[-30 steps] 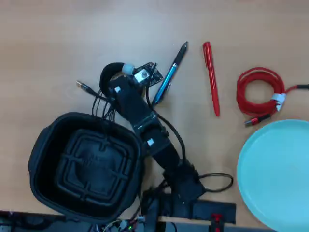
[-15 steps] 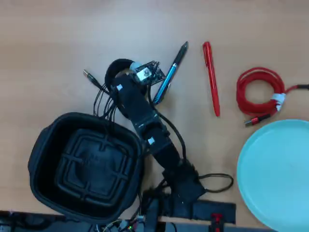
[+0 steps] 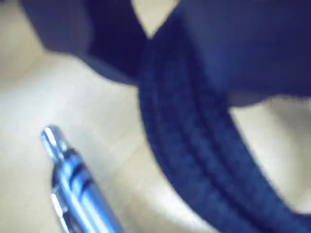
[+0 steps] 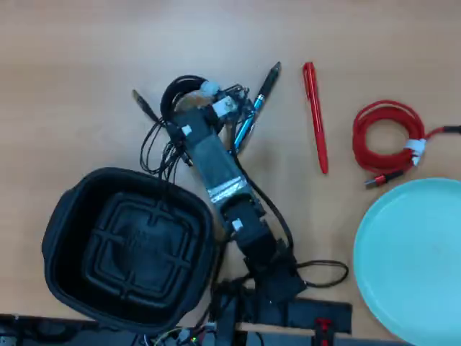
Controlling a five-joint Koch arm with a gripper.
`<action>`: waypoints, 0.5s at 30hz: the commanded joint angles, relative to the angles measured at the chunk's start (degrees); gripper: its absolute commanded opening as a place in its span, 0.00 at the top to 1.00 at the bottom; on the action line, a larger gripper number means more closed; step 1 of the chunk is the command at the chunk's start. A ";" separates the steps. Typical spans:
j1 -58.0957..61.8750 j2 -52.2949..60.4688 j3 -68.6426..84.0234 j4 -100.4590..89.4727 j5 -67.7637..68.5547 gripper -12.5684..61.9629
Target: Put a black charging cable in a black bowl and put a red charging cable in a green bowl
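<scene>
Overhead view, 1 arm over a wooden worktop (image 4: pixel 86 58), landmark: black bowl (image 4: pixel 128 249), empty, at lower left.

Item 1: black charging cable (image 4: pixel 180 90), coiled, above and slightly right of the black bowl, outside its rim. 1 plug end trails to the upper left; thin strands loop down toward the bowl's top edge. The wrist view shows a thick blurred dark band (image 3: pixel 194 145) close to the lens, likely this cable.

Item 2: tool (image 4: pixel 216 101), at the coil's right side. Whether it is clenched on the cable or released cannot be told; the arm body hides the jaws and the wrist view is too blurred.

Item 3: blue pen (image 4: pixel 252 115), just beside the tool, farther from the bowl; its clicker end also appears in the wrist view (image 3: pixel 73 184).

Item 4: red pen (image 4: pixel 315 119), further right, clear of the arm.

Item 5: red charging cable (image 4: pixel 389 140), far right of the bowl, untouched, just above the green bowl (image 4: pixel 410 267).

Risks, judged: a shallow hold could let the coil slip or unwind in transfer; dangling strands could snag on the bowl rim and leave a plug outside; the nearby blue pen could be nudged or pinched with the cable.
</scene>
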 commanded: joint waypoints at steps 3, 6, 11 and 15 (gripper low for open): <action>1.58 14.50 -13.80 -0.44 0.18 0.91; 1.58 19.69 -13.62 -0.62 -0.53 0.91; 1.49 27.33 -13.45 -0.18 -0.79 0.91; -0.44 32.96 -11.25 0.35 -0.44 0.91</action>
